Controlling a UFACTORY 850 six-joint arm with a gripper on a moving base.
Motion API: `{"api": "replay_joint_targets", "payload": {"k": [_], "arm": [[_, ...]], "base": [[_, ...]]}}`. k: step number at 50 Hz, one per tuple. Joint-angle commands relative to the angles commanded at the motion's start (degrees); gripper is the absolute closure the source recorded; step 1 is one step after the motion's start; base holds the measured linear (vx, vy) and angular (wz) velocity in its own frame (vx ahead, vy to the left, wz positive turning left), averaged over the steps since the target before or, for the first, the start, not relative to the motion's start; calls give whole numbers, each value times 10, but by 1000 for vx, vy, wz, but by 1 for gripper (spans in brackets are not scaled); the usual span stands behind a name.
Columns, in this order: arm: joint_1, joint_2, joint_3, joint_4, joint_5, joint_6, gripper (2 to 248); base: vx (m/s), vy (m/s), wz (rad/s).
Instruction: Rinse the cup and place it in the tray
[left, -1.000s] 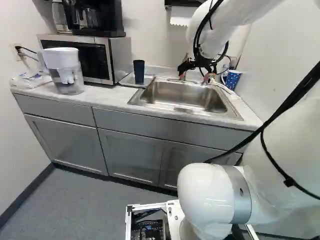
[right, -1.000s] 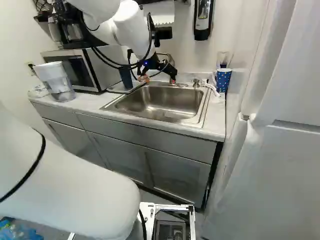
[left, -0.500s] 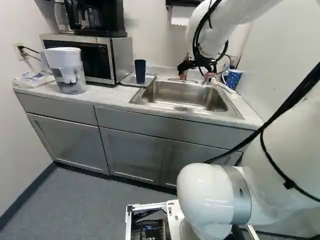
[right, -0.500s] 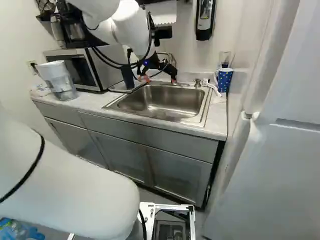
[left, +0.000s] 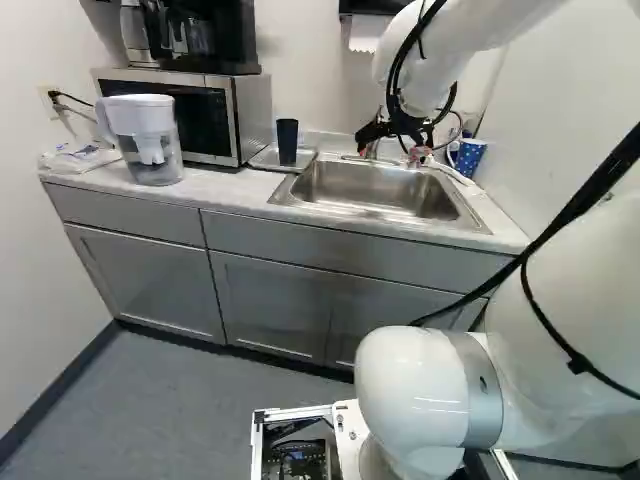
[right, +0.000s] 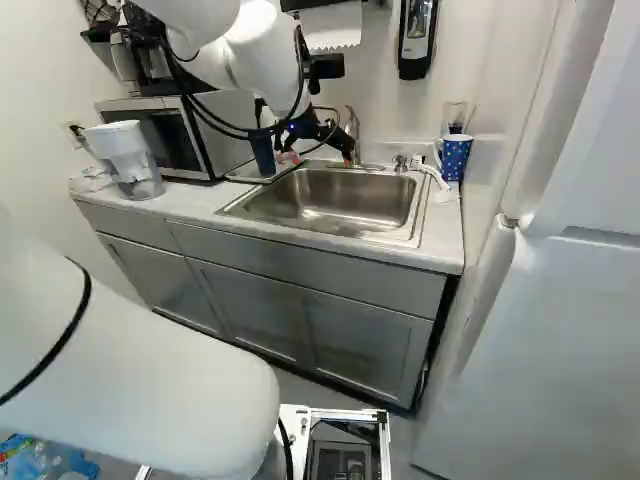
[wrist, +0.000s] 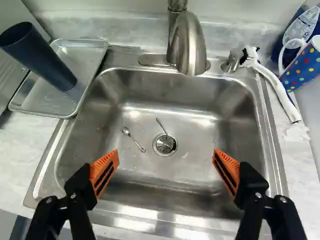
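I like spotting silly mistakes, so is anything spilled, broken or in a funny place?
Two things look odd: a small spoon lies loose in the sink, and a thin metal piece ends at the drain, where it might slip in. The dark cup stands upright in the tray. I see nothing spilled or broken.

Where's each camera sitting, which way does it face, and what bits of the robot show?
Left base view: on the base, behind and left of the arm, facing the counter; arm at right.
Right base view: behind and right of the arm, same counter; arm at left.
Wrist view: on the wrist, looking along the open fingers into the sink.
All three share the sink, tray and dark blue cup.
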Motion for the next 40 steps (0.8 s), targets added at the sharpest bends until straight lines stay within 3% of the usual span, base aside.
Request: {"api": "replay_joint_targets", "payload": {"k": [40], "arm": [[0, 0, 0, 0, 0, 0, 3]], "base": [[-128, 103, -5]]}}
